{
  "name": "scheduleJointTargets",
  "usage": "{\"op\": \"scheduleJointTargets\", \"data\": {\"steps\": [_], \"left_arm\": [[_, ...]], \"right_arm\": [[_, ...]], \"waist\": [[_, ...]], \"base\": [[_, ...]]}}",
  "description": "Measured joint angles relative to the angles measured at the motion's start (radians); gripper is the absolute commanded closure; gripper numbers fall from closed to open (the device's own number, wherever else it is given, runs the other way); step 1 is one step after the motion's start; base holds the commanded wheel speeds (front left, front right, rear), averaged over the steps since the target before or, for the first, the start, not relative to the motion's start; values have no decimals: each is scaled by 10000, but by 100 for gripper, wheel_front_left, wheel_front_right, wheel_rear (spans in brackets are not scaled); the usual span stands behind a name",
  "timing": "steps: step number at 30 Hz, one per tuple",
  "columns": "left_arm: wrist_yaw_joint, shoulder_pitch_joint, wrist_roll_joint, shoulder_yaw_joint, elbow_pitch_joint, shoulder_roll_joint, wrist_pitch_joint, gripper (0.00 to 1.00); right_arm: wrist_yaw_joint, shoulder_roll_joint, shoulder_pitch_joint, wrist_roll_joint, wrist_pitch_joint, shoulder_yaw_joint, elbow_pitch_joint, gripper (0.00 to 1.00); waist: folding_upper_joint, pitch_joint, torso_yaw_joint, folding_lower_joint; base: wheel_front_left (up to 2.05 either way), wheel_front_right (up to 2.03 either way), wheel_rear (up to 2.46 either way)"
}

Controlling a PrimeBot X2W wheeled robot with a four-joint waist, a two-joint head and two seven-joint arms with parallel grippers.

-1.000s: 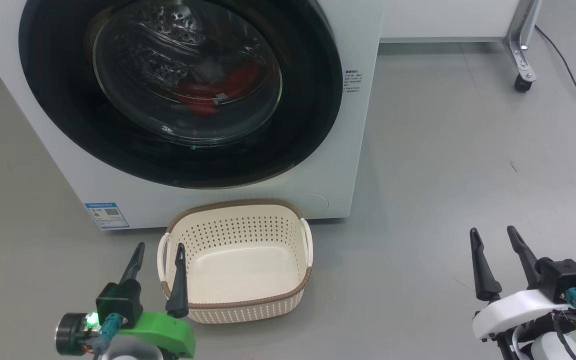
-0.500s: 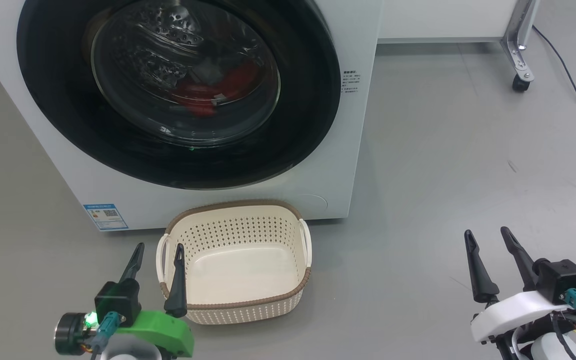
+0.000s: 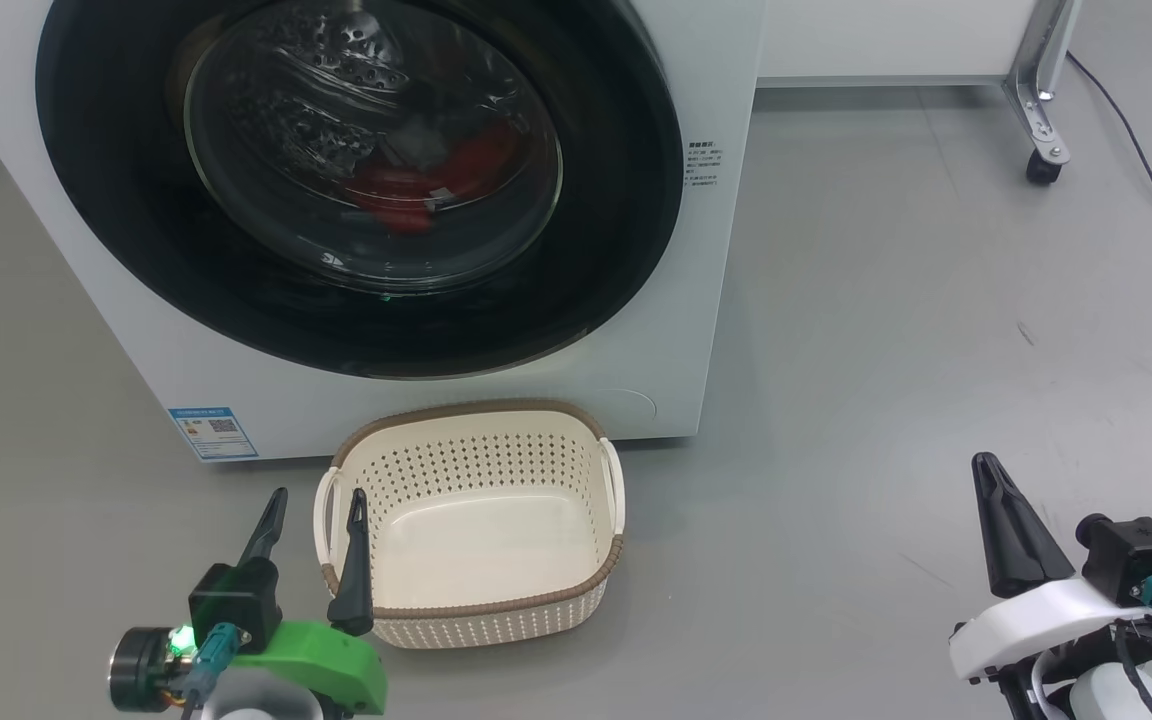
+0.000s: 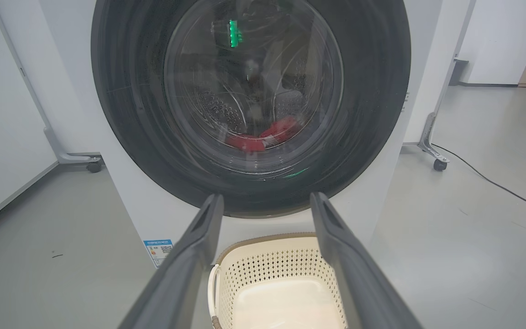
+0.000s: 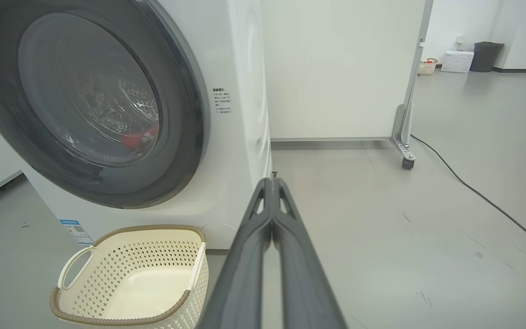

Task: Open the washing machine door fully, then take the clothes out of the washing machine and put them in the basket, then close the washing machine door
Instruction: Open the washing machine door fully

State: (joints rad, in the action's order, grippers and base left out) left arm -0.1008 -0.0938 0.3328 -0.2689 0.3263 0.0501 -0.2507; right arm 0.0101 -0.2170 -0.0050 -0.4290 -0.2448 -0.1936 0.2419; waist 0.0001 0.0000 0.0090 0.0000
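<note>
A small blue label [image 3: 213, 432] sits at the lower left corner of the washing machine [image 3: 236, 390]; it carries a square code and fine print too small to read; a short block of dark printed lines [image 3: 704, 163] beside the right edge of the washing machine door [image 3: 616, 200] is likewise illegible. The door lies closed against the front; through its glass bowl the red clothes [image 3: 416, 185] show low in the perforated drum. The basket [image 3: 466, 410] stands on the grey floor [image 3: 886, 350] just before the machine, below the door, with nothing in it.

The left gripper [image 3: 320, 495] hangs at the basket's near left corner, one finger over the rim by the white handle, the other outside it; its fingers are spread wide and hold nothing; in the left wrist view they frame the basket and point toward the door. The right gripper [image 3: 986, 462] is well apart to the right of basket and machine, over bare floor; its fingers are pressed together along their length, pinching nothing and touching nothing.
</note>
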Motion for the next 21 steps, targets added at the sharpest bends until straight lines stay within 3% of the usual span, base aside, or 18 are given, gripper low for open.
{"op": "scheduleJointTargets", "data": {"steps": [11,21], "left_arm": [[-13,-8,-2,6,46,-13,0,0],[-33,-158,-81,-61,-75,-29,0,0]], "right_arm": [[-355,134,1,-487,0,167,19,100],[-917,895,-34,-2844,163,1020,10,100]], "waist": [[0,36,77,0],[0,393,186,0]], "base": [[0,0,0],[0,0,0]]}}
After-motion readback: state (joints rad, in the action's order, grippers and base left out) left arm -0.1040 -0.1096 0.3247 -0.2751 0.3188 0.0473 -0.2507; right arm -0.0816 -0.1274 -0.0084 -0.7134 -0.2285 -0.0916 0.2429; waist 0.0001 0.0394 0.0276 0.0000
